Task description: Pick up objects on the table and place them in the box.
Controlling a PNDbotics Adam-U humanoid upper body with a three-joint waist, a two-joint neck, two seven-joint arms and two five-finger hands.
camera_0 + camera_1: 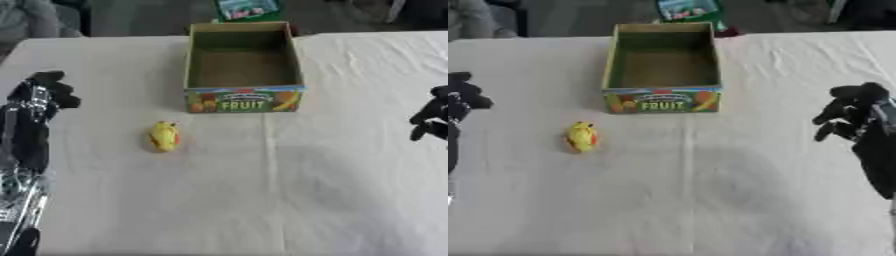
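A small yellow toy [163, 136] is seen left of centre, below the box's [243, 100] front wall, its shape roughly round in the frame. The left hand [42, 97], fingers stretched out, holding nothing, is nearer, at the left edge; the right hand [852, 112], likewise empty, is set well apart.

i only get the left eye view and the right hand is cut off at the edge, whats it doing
Observer: The right eye view shows the whole right hand. Its fingers are curled and it holds nothing.
Operator: where does its arm come from
Observer: The forearm runs down from the hand along the right edge, over bare cloth. It is well apart from the box and the yellow toy.
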